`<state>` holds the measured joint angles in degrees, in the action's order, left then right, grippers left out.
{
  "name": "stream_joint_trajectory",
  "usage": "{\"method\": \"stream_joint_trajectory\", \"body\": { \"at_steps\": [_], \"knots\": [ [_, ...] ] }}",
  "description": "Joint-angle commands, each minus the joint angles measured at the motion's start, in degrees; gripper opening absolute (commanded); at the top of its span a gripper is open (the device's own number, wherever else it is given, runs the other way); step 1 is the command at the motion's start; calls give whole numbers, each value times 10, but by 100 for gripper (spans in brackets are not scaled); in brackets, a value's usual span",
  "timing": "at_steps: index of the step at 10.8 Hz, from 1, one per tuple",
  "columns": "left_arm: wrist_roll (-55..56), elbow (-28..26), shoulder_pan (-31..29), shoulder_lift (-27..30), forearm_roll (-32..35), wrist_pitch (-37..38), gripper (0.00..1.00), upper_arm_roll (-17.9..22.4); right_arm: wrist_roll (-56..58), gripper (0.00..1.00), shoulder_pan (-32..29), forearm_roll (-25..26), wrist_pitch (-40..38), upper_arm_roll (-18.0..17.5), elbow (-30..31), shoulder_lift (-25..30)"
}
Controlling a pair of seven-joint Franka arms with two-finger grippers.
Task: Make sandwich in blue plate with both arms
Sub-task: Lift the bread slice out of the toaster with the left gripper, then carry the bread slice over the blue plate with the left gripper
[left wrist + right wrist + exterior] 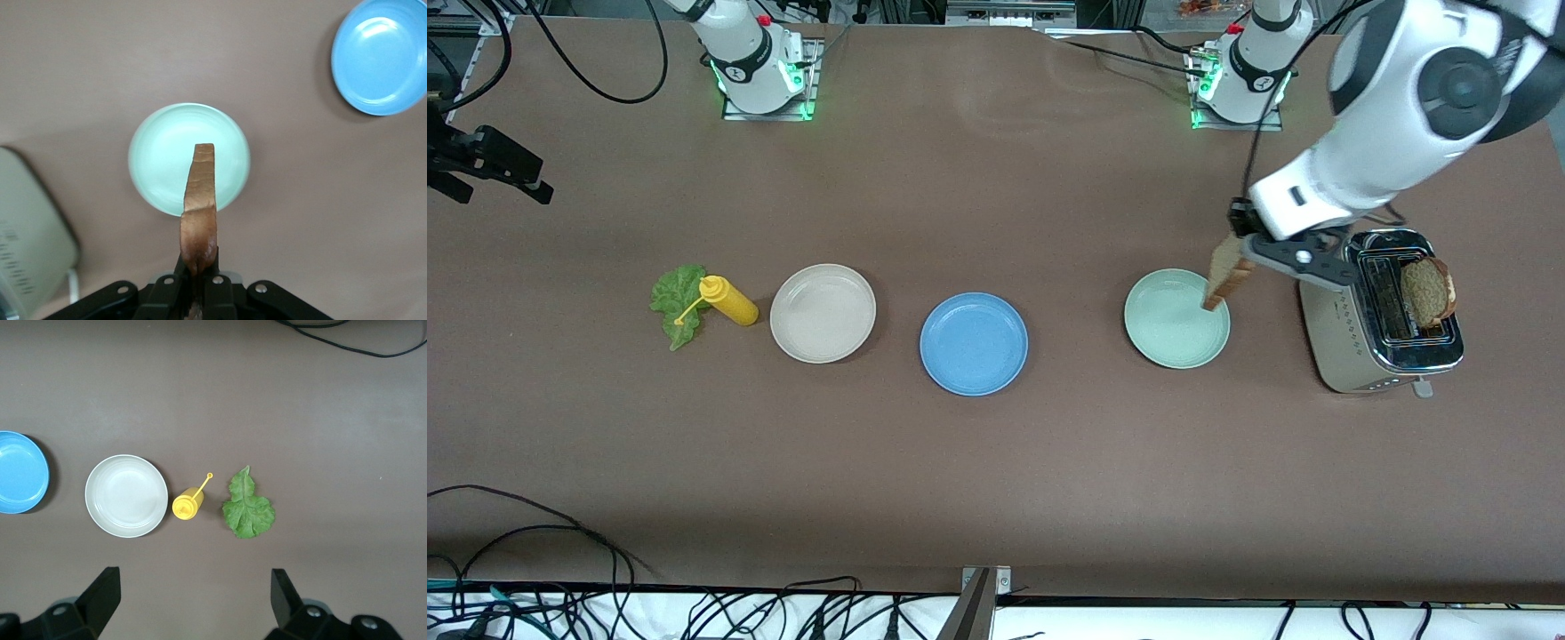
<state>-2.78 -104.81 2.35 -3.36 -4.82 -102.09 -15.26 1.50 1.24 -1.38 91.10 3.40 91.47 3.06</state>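
Front view: left gripper [1240, 244] clamped on a bread slice [1226, 272], held edge-down over the pale green plate [1169, 333] beside the toaster [1369, 342] (second slice [1426, 291] in its slot). Blue plate [974, 343] bare, mid-table. Right gripper [193, 603] waits, fingers apart, above lettuce leaf [247, 506].

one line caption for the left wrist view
Left gripper holds a bread slice over the pale green plate.
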Motion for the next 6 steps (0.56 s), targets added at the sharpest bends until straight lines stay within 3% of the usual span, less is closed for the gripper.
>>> {"method": "stream_joint_trajectory", "body": {
  "at_steps": [1,4,6],
  "knots": [
    [52,24,-2,-53,-46,0,0,-57,8,100,-2,-5,-9,-1,-8,5],
    [136,86,8,-147,-71,-29,0,-115,9,100,-2,-5,-9,0,-8,5],
    [200,118,11,-206,-72,-88,0,-152,10,100,-2,0,-9,0,-13,5]
  ]
}}
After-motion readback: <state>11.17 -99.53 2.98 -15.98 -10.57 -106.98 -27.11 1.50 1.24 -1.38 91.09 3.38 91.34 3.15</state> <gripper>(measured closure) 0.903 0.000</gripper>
